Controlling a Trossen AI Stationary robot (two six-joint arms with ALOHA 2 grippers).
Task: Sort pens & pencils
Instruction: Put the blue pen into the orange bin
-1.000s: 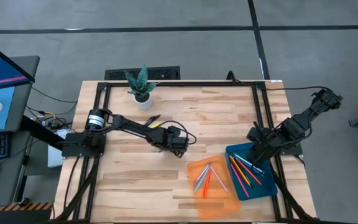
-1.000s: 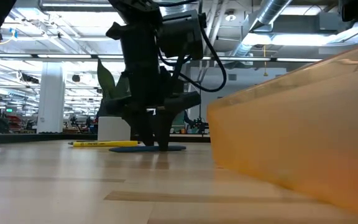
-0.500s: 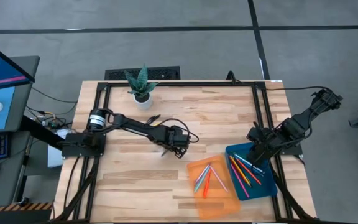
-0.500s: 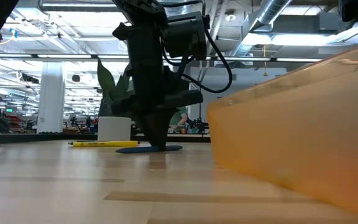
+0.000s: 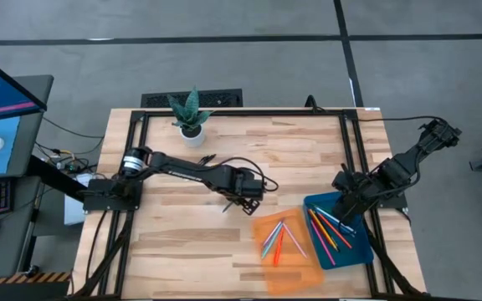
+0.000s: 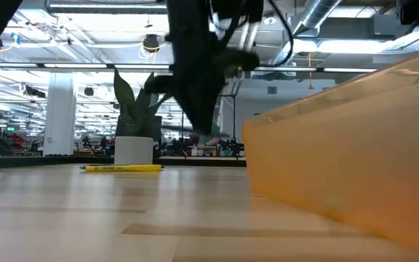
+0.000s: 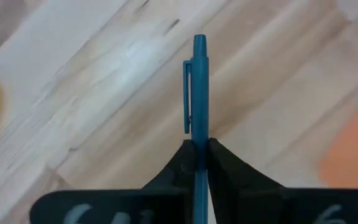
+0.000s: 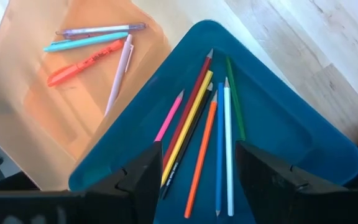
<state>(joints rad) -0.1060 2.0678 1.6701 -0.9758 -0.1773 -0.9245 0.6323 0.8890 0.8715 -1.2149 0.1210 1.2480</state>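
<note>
My left gripper hangs over the middle of the table, left of the orange tray, shut on a blue pen with a clip. Several pens lie flat in the orange tray. Several coloured pencils lie flat in the blue tray beside it. My right gripper waits open above the blue tray, touching nothing. A yellow pen lies on the table by the plant. My left gripper pinches the blue pen's barrel between its two fingers, just below the clip. The fingers point steeply down from above and lie across the pen. The clip end sticks out past the fingertips, and the pen is lifted clear of the table.
A potted plant stands at the table's far edge. The orange tray's wall fills the right of the low view. A black frame runs along the table's sides. Bare wood lies in front of the left arm.
My left gripper has shut on the blue pen where it lay on the table, then risen and gone a little toward the orange tray. The pen has come up with it, clear of the wood. The yellow pen has stayed put.
</note>
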